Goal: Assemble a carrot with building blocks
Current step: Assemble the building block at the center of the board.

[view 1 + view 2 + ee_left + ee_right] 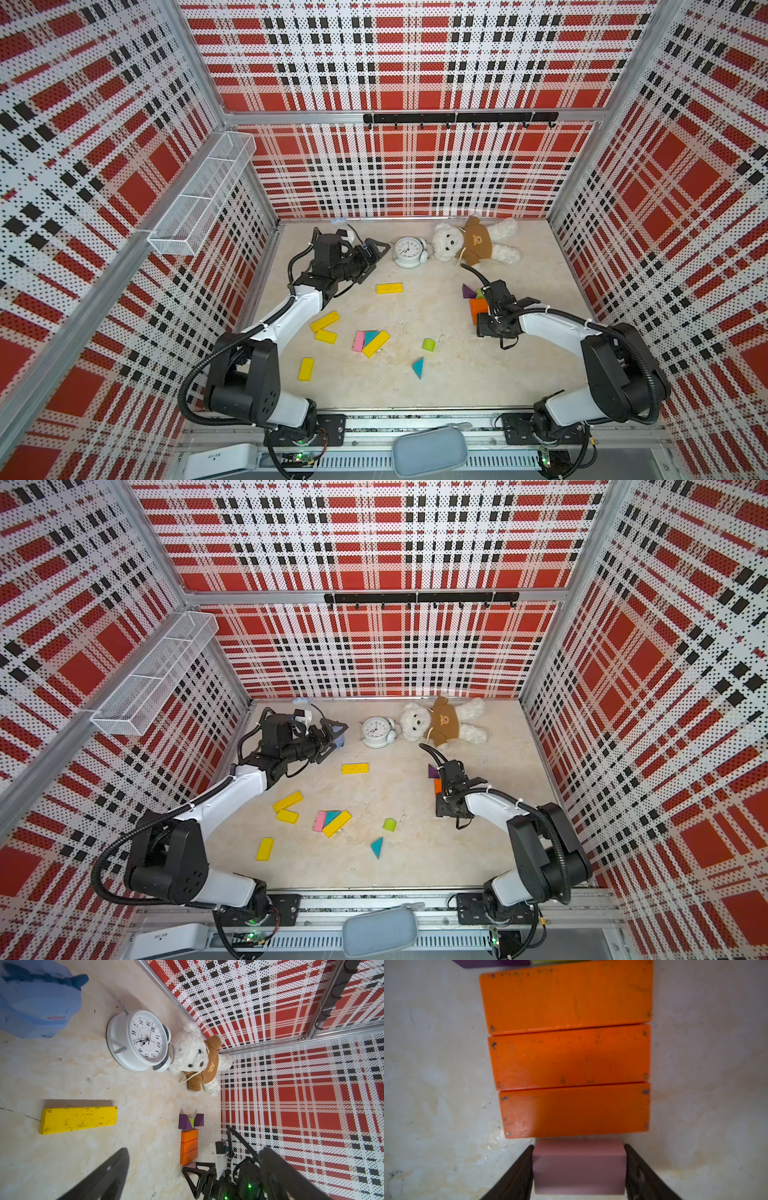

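Pink block (579, 1167) lies closest in the right wrist view, flat on the table (436, 1084). The right claw (579, 1145) is opening around it, one dark finger flush against each side. Its far edge sits just beside the nearest of three orange bars (569, 1057), which lie flat in a row with their long sides touching. Past the bars, the left wrist view shows two purple triangles (184, 1123) with a lime stub (191, 1122) wedged between them. In both top views this build sits toward the table's right side, between the right arm and the bear (473, 243).

Loose pieces are spread over the middle and left. One yellow bar (389, 288) lies alone, well apart from the rest. Two more yellow bars (324, 321) lie near each other by the left arm. A pink bar (359, 341), a teal triangle (370, 336) and a yellow piece (376, 343) huddle together, touching. Another yellow piece (306, 368) lies nearer the front. A second lime stub (429, 344) and a second teal triangle (418, 368) lie near each other, apart.

The left claw (374, 257) is spread wide and holds nothing. It hovers at the back left, beside the clock (408, 251).
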`<state>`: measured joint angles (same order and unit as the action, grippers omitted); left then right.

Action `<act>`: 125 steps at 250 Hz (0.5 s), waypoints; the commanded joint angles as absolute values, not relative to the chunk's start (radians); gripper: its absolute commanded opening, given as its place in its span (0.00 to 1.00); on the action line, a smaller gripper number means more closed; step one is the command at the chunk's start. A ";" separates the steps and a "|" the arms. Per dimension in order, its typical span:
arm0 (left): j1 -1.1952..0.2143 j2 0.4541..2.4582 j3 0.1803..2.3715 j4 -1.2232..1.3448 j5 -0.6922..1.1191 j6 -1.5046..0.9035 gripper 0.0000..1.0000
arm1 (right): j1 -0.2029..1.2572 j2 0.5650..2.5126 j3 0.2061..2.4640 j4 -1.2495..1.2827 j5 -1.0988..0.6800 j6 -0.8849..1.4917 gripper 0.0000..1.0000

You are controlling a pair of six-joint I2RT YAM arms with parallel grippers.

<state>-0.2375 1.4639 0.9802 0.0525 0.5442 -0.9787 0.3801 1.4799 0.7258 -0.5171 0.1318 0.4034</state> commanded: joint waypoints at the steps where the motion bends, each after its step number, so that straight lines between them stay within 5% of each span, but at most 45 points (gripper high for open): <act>1: -0.247 1.474 0.978 0.072 0.548 -0.966 1.00 | 0.377 1.463 0.733 -0.499 0.122 0.393 0.76; 55: -0.254 1.477 0.978 0.072 0.546 -0.960 0.99 | 0.379 1.417 0.736 -0.551 0.117 0.412 0.86; 125: -0.262 1.481 0.979 0.072 0.548 -0.959 1.00 | 0.379 1.417 0.721 -0.589 0.092 0.440 0.83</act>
<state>-0.2531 1.4704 0.9802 0.0525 0.5438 -0.9691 0.3801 1.4239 0.7254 -0.5766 0.1085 0.4179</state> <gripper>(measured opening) 0.993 0.848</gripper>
